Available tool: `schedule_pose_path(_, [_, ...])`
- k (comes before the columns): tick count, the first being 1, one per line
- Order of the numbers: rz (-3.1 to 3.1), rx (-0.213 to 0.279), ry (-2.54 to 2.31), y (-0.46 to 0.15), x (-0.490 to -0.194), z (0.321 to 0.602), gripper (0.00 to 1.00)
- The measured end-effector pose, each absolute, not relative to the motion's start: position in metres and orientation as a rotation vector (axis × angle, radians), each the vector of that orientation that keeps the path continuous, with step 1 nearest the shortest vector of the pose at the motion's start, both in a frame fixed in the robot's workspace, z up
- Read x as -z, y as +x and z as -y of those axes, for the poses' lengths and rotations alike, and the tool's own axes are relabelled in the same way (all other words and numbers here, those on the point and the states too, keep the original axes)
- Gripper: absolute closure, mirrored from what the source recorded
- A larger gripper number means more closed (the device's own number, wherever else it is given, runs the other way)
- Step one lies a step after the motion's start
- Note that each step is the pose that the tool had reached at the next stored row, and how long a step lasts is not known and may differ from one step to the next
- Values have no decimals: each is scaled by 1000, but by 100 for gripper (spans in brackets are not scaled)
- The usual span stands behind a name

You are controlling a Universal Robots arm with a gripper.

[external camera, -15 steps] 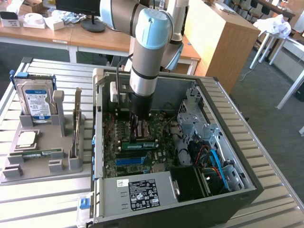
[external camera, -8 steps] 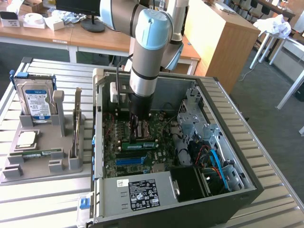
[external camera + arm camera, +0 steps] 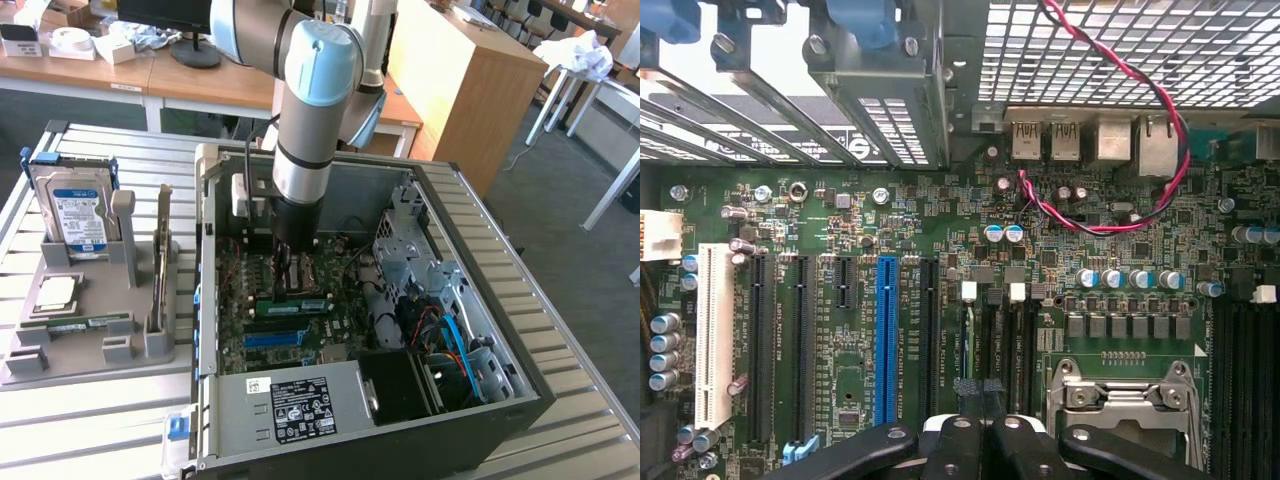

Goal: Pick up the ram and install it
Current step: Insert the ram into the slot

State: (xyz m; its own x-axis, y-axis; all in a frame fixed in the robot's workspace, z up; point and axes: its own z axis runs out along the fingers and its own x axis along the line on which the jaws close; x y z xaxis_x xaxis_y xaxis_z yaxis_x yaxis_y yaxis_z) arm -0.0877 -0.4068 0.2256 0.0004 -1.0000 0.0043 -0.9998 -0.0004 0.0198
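Green ram (image 3: 300, 306) seated; shut gripper (image 3: 978, 395) above slots.

Daylight floods the exterior view, bright and even, washing the slatted worktop (image 3: 90, 420) pale along its near edge. The arm (image 3: 318, 110) throws shade into the open computer case (image 3: 520, 380), and the motherboard (image 3: 300, 310) sits dim under it. This picture is mostly sharp, fine print unreadable. On the wrist view, glare blows out the bracket slots (image 3: 770, 90) to white, while the board below stays evenly lit. The dark fingers (image 3: 955, 450) close up are slightly soft.
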Motion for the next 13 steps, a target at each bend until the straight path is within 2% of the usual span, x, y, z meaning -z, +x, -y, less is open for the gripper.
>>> schedule_pose_path(13, [2209, 17, 2210, -88, -225, 407, 90])
